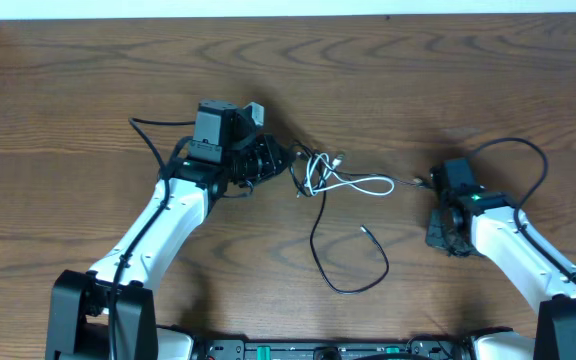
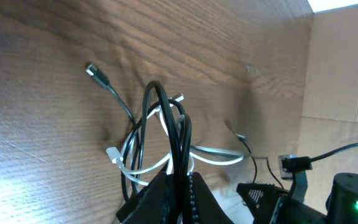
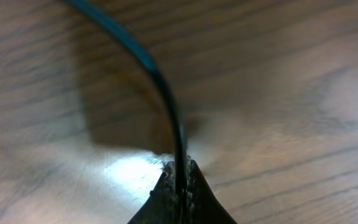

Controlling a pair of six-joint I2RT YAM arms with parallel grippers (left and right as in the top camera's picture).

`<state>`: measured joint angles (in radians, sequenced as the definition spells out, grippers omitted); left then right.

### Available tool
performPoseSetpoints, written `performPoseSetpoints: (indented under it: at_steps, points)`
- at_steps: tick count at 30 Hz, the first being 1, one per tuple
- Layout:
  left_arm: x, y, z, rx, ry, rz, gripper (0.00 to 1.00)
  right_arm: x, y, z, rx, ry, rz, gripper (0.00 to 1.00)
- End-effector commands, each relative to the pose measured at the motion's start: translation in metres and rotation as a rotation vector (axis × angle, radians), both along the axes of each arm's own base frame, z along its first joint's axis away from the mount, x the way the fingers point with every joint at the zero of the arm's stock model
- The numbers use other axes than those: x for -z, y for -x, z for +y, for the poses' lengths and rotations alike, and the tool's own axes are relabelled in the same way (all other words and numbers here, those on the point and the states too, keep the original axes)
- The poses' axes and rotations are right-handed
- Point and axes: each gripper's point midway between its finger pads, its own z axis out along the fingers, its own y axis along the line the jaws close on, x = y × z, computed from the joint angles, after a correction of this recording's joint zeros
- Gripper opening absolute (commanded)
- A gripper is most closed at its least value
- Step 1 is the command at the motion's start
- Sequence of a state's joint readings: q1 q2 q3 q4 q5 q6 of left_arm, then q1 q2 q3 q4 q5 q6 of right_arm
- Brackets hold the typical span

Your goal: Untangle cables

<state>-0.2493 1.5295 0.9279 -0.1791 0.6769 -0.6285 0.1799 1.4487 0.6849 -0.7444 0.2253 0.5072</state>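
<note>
Gripping the black cable (image 3: pixel 165 87) tight, left hand (image 2: pixel 182 186) and right hand (image 3: pixel 180 174) (white cable (image 1: pixel 388 184) tangled between)

The brown wooden table (image 1: pixel 68 90) shows darker wavy grain lines with looping whorls, and a white strip (image 1: pixel 268 8) runs along its far edge. In the middle, the thin black flexible cable (image 1: pixel 314 240) is plain black with a pale plug tip. The thin white flexible cable (image 1: pixel 388 183) is plain white (greyish where shadow falls on it in the left wrist view). The left robot arm (image 1: pixel 158 225) and the right robot arm (image 1: pixel 518 250) are glossy white with black joints. The left gripper (image 2: pixel 179 180) and the right gripper (image 3: pixel 180 171) are black. A small green light (image 1: pixel 476 197) glows on the right arm's wrist. At the right of the left wrist view stands a plain tan panel (image 2: pixel 340 74).
</note>
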Motion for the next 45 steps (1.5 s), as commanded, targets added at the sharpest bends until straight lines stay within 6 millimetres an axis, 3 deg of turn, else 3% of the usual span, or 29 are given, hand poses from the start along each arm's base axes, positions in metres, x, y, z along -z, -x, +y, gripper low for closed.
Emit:
performPoseSetpoints:
  at_steps: [1,2,4,6,8,11,16,21,24,26,28,29,32,33,34,35,36,40,41,45]
  points:
    - [-0.010,0.004,-0.006,0.060,0.019,-0.044,0.07,-0.002,-0.004,-0.016,0.182,0.008,-0.043,0.22]
    - [-0.013,0.007,-0.010,0.084,0.037,-0.043,0.08,0.000,-0.010,-0.010,0.183,-0.046,-0.062,0.45]
    - [-0.019,0.017,-0.024,0.173,0.075,-0.071,0.07,0.000,-0.025,0.017,0.040,-0.195,-0.087,0.78]
    - [-0.024,0.029,-0.037,0.263,0.098,-0.103,0.07,-0.010,-0.040,0.071,-0.282,-0.454,-0.144,0.80]
    - [-0.027,0.039,-0.048,0.336,0.111,-0.132,0.07,-0.030,-0.043,0.112,-0.487,-0.672,-0.211,0.78]
    - [-0.030,0.054,-0.064,0.422,0.128,-0.160,0.08,-0.068,-0.042,0.155,-0.668,-0.955,-0.329,0.78]
    - [-0.033,0.062,-0.074,0.464,0.142,-0.170,0.07,-0.108,-0.041,0.179,-0.783,-1.176,-0.438,0.78]
    - [-0.076,0.071,-0.086,0.522,0.300,-0.225,0.08,-0.120,-0.058,0.182,-0.699,-1.210,-0.470,0.77]
    - [-0.100,0.075,-0.097,0.537,0.342,-0.286,0.07,-0.126,-0.067,0.182,-0.663,-1.218,-0.491,0.70]
    - [-0.109,0.083,-0.106,0.565,0.360,-0.309,0.08,-0.125,-0.073,0.180,-0.607,-1.203,-0.490,0.70]
    - [-0.115,0.092,-0.115,0.594,0.376,-0.325,0.08,-0.120,-0.080,0.176,-0.559,-1.164,-0.492,0.62]
    - [-0.119,0.096,-0.119,0.606,0.387,-0.330,0.07,-0.115,-0.083,0.172,-0.532,-1.133,-0.491,0.54]
    - [-0.130,0.101,-0.124,0.626,0.413,-0.360,0.08,-0.093,-0.090,0.157,-0.406,-1.014,-0.452,0.17]
    - [-0.133,0.102,-0.124,0.625,0.414,-0.367,0.07,-0.080,-0.089,0.147,-0.338,-0.950,-0.420,0.06]
    - [-0.137,0.100,-0.120,0.615,0.414,-0.382,0.07,-0.062,-0.085,0.132,-0.244,-0.856,-0.364,0.01]
    - [-0.140,0.096,-0.116,0.602,0.413,-0.392,0.07,-0.047,-0.077,0.117,-0.185,-0.769,-0.313,0.03]
    - [-0.142,0.089,-0.108,0.577,0.407,-0.404,0.07,-0.025,-0.063,0.088,-0.100,-0.606,-0.235,0.09]
    - [-0.144,0.077,-0.091,0.544,0.414,-0.406,0.07,-0.002,-0.033,0.022,0.069,-0.270,-0.116,0.12]
    - [-0.145,0.072,-0.083,0.533,0.419,-0.406,0.08,0.000,-0.017,-0.010,0.186,-0.127,-0.072,0.16]
    - [-0.146,0.053,-0.058,0.467,0.413,-0.413,0.07,0.000,-0.004,-0.038,0.286,-0.058,-0.041,0.20]
